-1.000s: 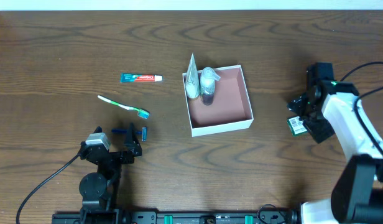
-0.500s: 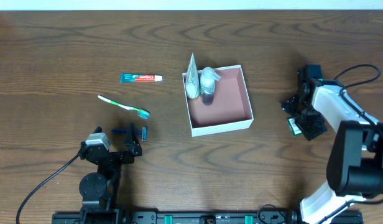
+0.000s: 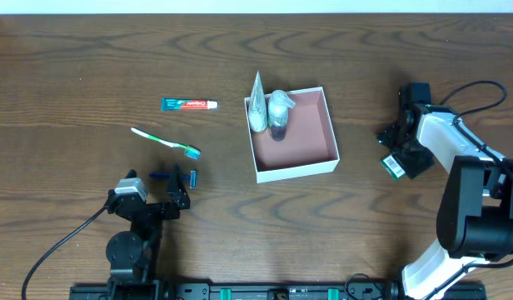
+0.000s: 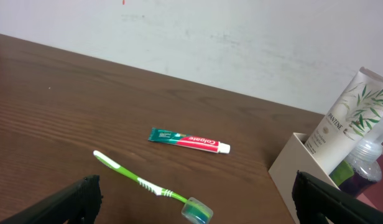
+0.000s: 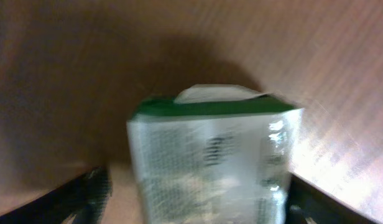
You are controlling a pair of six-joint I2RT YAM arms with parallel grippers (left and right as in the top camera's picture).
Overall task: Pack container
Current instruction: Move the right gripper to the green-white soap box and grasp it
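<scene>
- Overhead view: the container (image 3: 296,172), a shallow square box with white walls and a pink-brown floor, sits on the wooden table (image 3: 73,67) just right of centre.
- A white tube (image 3: 256,104) leans in its far-left corner with a small clear bottle (image 3: 278,112) beside it.
- To the left lie a toothpaste tube (image 3: 189,104) and, nearer the camera, a green toothbrush (image 3: 165,142), both well apart from the box.
- The left gripper (image 3: 176,177) rests at the near edge with its fingers spread and nothing between them.
- The right gripper (image 3: 398,157) is right of the box, at a small green packet (image 3: 395,167) on the table.
- Left wrist view: the two fingers (image 4: 79,199) stand at the bottom corners, wide apart and empty.
- Ahead lie the toothbrush (image 4: 142,180) and the toothpaste tube (image 4: 188,140). The container wall (image 4: 291,168) is at the right, with the white tube (image 4: 353,118) and the bottle (image 4: 365,155) rising from it.
- Right wrist view (blurred): the green packet (image 5: 213,162) lies between the dark fingers (image 5: 95,186).
- These are spread to either side of it, with a gap visible at the one on the image's left. Contact on the other side cannot be told.
</scene>
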